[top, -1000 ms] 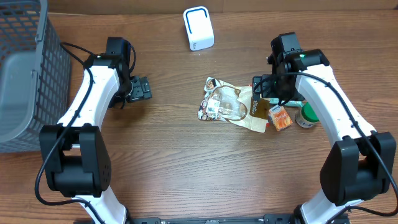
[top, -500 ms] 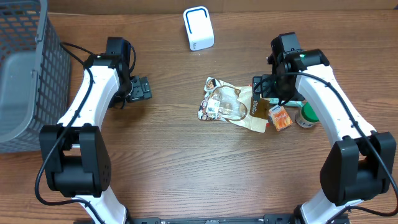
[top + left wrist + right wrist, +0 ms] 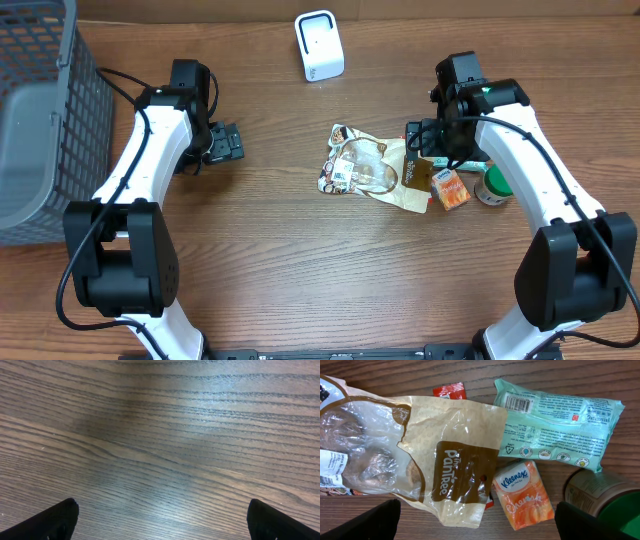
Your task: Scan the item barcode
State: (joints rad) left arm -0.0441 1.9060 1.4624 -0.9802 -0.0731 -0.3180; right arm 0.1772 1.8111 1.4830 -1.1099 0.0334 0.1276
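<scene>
nothing has moved since a second ago. right gripper (image 3: 421, 140) hangs wide open and empty over the bread bag (image 3: 362, 170) mid-table (image 3: 300, 285); left gripper (image 3: 226, 143), open too, over bare wood; scanner (image 3: 319, 45) by the far edge.

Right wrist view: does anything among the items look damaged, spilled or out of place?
Nothing looks spilled or torn. Only the crumpled brown-and-clear plastic bread bag lies partly over a small red packet, an untidy overlap.
</scene>
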